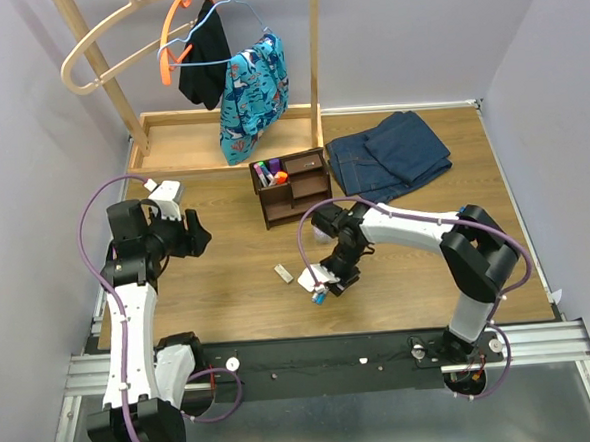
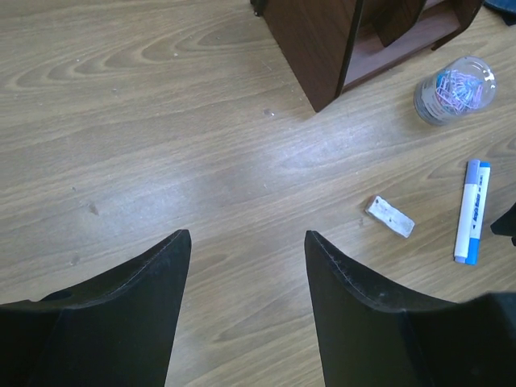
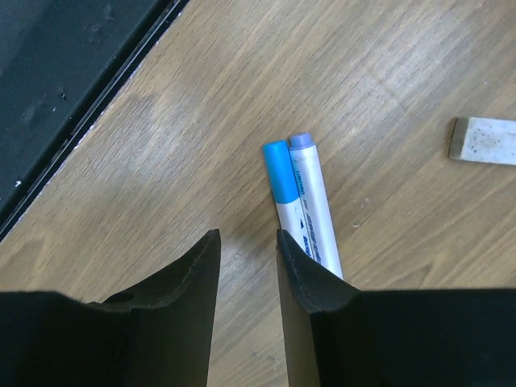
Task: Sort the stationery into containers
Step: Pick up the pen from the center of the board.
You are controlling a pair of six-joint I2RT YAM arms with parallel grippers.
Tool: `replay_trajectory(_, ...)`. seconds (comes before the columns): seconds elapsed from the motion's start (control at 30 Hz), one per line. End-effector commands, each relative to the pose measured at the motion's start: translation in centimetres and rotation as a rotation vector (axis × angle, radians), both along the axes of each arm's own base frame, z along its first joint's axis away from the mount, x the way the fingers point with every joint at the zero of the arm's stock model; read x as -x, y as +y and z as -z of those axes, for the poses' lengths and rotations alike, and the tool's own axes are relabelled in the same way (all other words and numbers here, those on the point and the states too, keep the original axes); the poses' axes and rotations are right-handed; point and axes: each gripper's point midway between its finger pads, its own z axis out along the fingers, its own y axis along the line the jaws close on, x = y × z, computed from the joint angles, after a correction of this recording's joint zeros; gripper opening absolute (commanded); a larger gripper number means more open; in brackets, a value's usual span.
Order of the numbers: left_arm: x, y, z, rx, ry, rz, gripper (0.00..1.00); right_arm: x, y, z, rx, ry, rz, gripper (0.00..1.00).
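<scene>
The dark brown organiser (image 1: 295,186) stands at mid table with purple, green and orange markers (image 1: 269,172) in its left compartments; its corner shows in the left wrist view (image 2: 322,48). Two white pens, one blue-capped (image 3: 276,171) and one lilac-capped (image 3: 310,201), lie side by side on the table. My right gripper (image 3: 246,235) hovers low just beside them, open with a narrow gap and empty; it also shows in the top view (image 1: 324,279). A white eraser (image 1: 283,274) lies nearby. A clear tub of clips (image 2: 453,89) stands beside the organiser. My left gripper (image 2: 246,238) is open and empty.
Folded blue jeans (image 1: 386,155) lie at the back right. A pale wooden tray with posts (image 1: 185,143) holds hangers and clothes at the back. The black rail (image 3: 64,72) runs along the table's front edge close to the pens.
</scene>
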Motion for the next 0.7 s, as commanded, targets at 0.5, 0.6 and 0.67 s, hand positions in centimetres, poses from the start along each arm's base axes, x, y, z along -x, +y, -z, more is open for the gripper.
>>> replay_trajectory(0.5,0.3,1.9,-1.3,-0.02,-0.017,-0.066,0.68,0.8,2.5,2.5,-0.026,0.023,-0.043,0.4)
replay_trajectory(0.6,0.4,1.9,-1.2,-0.017,-0.013,-0.071,0.68,1.0,2.3,3.2,-0.015,0.023,-0.05,0.39)
replay_trajectory(0.67,0.4,1.9,-1.0,-0.014,-0.007,-0.068,0.68,1.3,2.2,3.5,-0.01,0.023,-0.053,0.38)
